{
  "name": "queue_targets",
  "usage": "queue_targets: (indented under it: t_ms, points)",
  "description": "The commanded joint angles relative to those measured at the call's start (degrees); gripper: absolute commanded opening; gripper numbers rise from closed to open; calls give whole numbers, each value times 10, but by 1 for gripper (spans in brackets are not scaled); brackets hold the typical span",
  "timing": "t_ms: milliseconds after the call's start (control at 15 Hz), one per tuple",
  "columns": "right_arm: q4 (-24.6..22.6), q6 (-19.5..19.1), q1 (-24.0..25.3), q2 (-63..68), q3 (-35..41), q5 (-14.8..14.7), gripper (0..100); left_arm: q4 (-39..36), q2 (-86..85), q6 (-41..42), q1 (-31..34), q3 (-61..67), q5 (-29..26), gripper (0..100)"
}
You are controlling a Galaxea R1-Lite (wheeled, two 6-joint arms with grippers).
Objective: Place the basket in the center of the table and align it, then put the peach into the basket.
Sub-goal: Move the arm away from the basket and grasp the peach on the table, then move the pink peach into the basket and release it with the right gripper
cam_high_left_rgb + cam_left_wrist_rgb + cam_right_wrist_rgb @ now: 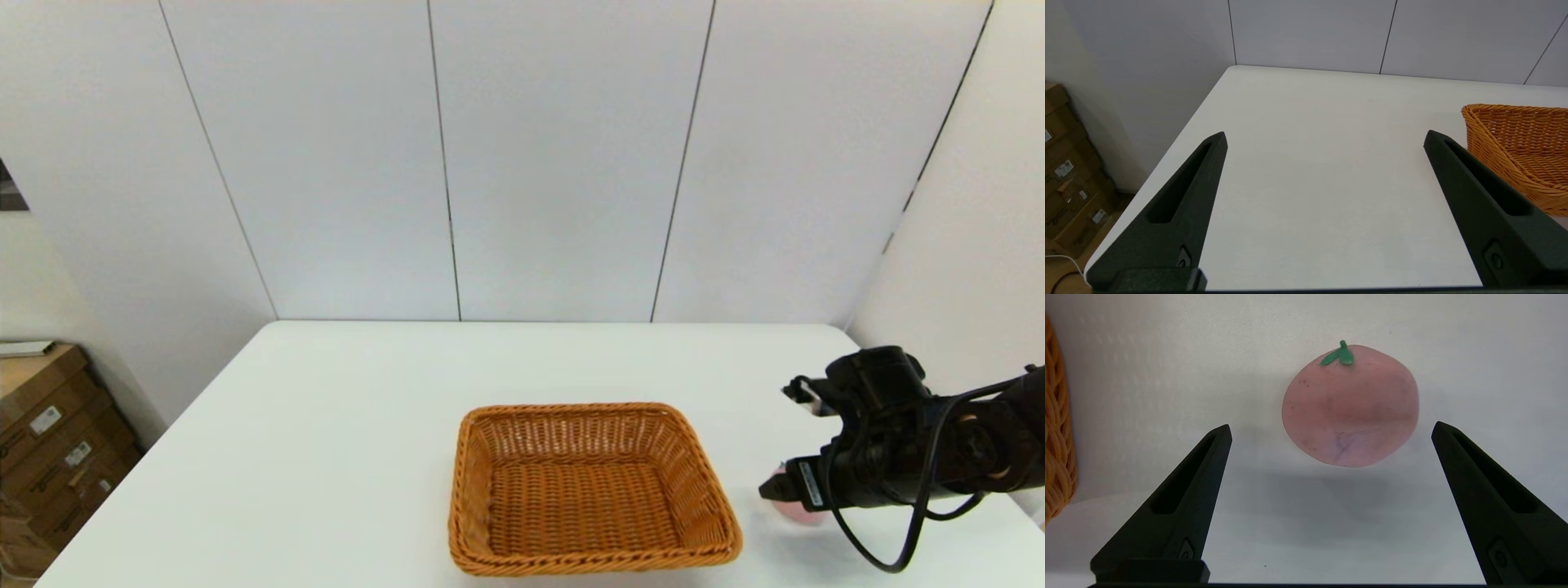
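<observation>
Pale pink toy peach (1350, 406) lay unheld ahead of right gripper (1331, 430), jaws spread wide for grasp; orange-brown woven wicker basket (589, 490) lower centre, empty; left gripper (1325, 139) parked, jaws wide, empty.

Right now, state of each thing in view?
basket: upright, empty, on the table
peach: on the table right of the basket, not gripped
right gripper: open, above the peach
left gripper: open, holding nothing, left of the basket
</observation>
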Motion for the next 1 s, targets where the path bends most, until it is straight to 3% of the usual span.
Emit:
queue_targets:
  t_ms: [67,800,1000]
  points:
    - [-1,0,-3,9,-2,-1,0,0,1,-1,0,0,1,100]
    - [-4,-2,-2,0,10,-1,0,0,1,-2,0,0,1,100]
    - [-46,-3,25,-129,5,26,0,0,1,-2,0,0,1,100]
